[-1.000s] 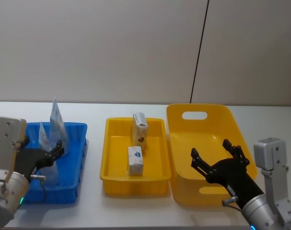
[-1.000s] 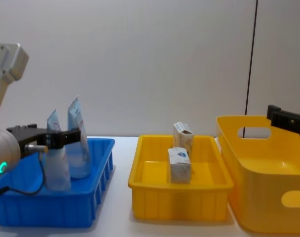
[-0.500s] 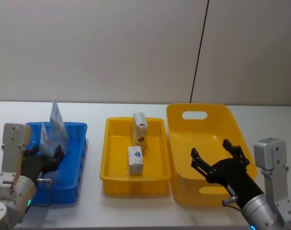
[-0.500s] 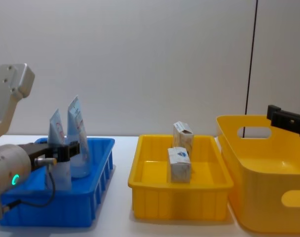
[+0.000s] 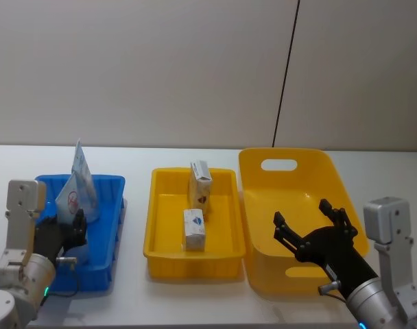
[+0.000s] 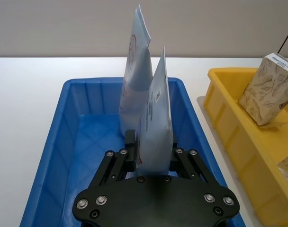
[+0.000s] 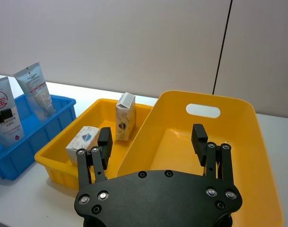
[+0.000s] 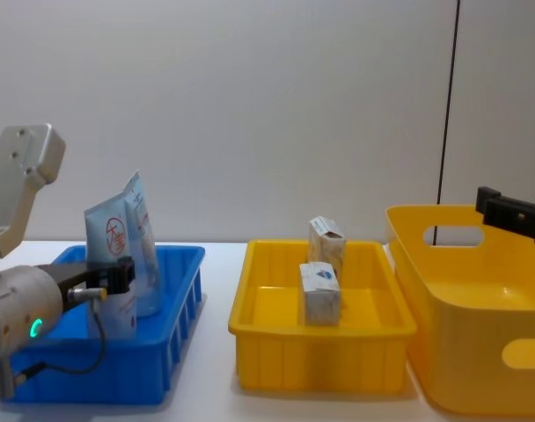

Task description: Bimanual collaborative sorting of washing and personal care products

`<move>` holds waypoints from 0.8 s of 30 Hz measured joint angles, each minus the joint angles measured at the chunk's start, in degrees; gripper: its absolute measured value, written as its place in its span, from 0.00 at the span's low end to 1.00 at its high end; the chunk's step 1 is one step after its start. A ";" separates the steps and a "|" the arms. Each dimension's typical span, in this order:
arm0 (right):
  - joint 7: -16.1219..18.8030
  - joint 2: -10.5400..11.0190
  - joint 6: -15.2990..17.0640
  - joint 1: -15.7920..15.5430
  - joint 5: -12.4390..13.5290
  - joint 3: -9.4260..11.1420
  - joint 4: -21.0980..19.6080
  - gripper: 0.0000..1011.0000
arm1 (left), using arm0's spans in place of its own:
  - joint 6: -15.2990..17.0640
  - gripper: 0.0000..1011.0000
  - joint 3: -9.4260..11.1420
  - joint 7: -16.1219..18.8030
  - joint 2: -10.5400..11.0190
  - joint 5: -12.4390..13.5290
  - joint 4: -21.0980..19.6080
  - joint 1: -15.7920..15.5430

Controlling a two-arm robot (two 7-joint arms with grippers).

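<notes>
The left gripper (image 6: 152, 144) sits low inside the blue bin (image 6: 63, 142) at the robot's left, its two black fingers drawn in against the flat sides of the front tube (image 6: 153, 113), which stands upright between them with its crimped end up. The grip looks firm, though the gripper body hides the tube's capped end, so whether it rests on the bin floor cannot be told. In the chest view this tube shows its broad face with the red round logo. Just behind it, farther from the gripper and toward the bin's back wall, the rear tube (image 6: 134, 80) stands upright and free of the fingers. The yellow tray (image 5: 195, 264) lies in the middle of the table beside the blue bin; in it the upright carton (image 5: 200, 181) stands near the back and the front carton (image 5: 194, 229) stands nearer the robot, the two apart. To the right, close against the tray, is the large yellow basket (image 5: 291, 185), and the right gripper (image 7: 151, 135) hangs over its near part with fingers spread wide, holding nothing and well apart from every carton and tube.
</notes>
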 joint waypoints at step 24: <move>0.00 0.00 0.00 0.00 0.00 0.00 0.00 0.99 | -4.22 0.26 0.51 -9.41 4.06 1.21 -8.52 -1.27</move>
